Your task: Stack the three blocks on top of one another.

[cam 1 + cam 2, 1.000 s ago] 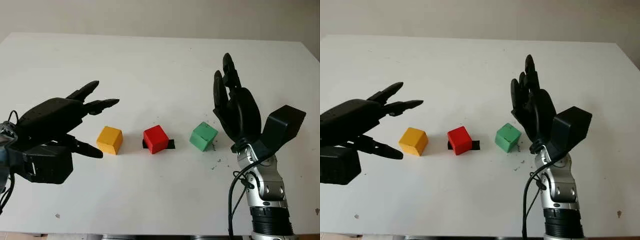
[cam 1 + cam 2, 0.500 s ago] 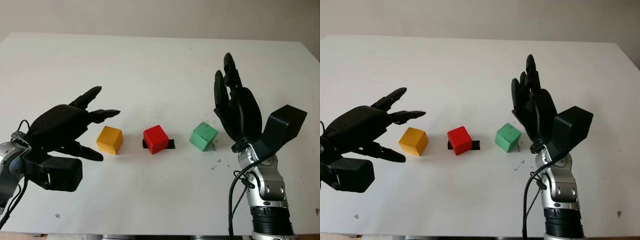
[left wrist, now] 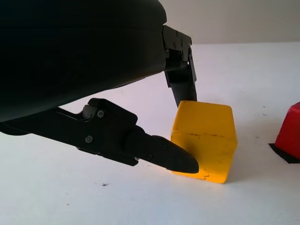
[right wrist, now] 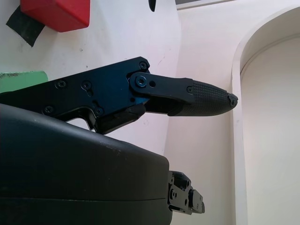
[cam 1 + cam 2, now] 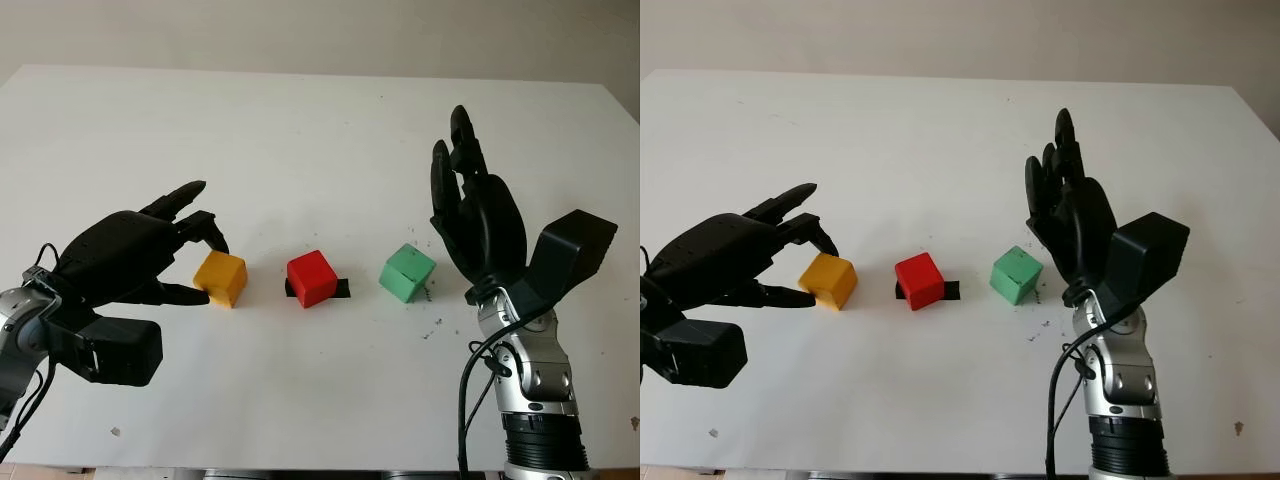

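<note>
The fingers [image 3: 164,154] of the left hand [image 5: 125,260] are closed around the small yellow cube-shaped block [image 5: 220,279], seemingly for lifting; it stands on the white counter [image 5: 300,130]. The right hand [image 5: 475,225] is held open beside the green block [image 5: 407,272].

The red block [image 3: 291,132] is cut off at the left wrist view's edge

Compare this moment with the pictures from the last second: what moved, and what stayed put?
The left hand came in toward the yellow block and curled its fingers around it, touching its sides; the block is not lifted. The right hand, open beside the green block, stayed put, as did the red block and the green one.
</note>
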Robot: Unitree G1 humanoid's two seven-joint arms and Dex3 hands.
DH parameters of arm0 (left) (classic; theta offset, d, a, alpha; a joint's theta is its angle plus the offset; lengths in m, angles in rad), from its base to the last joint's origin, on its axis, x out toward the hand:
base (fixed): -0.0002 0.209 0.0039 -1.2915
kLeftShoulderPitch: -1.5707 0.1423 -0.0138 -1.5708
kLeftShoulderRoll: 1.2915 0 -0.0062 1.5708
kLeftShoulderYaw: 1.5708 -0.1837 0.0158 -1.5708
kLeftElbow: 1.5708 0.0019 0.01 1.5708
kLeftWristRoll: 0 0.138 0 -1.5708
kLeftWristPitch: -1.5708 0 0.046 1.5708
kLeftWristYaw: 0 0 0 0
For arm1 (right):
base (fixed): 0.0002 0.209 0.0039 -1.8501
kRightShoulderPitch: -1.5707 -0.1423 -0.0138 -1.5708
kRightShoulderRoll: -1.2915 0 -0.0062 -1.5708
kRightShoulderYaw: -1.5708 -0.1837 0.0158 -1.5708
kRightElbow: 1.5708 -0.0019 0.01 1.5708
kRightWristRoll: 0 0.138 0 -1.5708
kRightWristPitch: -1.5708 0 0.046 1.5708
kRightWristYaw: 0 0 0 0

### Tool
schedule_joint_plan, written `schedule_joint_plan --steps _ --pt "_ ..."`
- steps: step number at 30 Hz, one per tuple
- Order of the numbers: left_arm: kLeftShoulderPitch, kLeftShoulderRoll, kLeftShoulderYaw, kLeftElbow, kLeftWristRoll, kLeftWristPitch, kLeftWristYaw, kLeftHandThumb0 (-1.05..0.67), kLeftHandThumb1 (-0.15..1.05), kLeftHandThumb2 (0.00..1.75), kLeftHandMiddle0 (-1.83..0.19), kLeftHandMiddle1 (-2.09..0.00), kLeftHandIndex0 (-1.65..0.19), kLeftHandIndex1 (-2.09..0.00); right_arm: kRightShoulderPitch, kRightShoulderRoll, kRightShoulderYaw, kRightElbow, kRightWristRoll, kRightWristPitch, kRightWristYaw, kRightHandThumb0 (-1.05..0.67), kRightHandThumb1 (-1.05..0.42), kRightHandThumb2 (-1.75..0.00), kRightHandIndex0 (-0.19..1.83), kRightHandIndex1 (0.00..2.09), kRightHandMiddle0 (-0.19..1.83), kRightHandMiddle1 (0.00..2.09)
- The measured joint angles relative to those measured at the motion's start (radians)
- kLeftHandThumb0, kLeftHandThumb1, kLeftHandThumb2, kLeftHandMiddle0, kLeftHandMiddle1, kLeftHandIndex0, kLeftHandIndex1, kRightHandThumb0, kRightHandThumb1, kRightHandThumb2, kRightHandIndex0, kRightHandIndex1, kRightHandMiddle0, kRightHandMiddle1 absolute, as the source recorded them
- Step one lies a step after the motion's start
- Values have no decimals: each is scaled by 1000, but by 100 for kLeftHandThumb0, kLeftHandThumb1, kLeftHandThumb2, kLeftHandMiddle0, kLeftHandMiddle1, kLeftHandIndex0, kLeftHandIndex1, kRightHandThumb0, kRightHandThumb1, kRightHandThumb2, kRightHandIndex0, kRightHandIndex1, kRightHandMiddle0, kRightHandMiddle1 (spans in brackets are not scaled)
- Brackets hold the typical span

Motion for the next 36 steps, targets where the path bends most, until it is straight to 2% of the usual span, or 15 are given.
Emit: schedule_joint_plan --steps 13,18,25,36 --pt "0 -8 0 0 -58 19 -45 -42 105 9 4 -5 -1 -142 0 0 -3 1 0 0 1 -72 -105 -53 -19 0 -19 0" --pt "0 -21 1 13 -169 6 -86 -36 105 18 3 -6 3 -151 0 0 -3 1 -1 0 0 -71 -105 -53 -19 0 -19 0" --pt "0 -45 11 20 -335 15 -166 -36 105 23 3 -5 6 -159 0 0 -3 1 -2 0 0 -72 -105 -53 -19 0 -19 0" --pt "-1 -45 45 -18 -409 59 -220 -36 105 21 3 -6 6 -164 0 0 -2 1 -4 0 -5 -73 -105 -53 -19 0 -19 0"
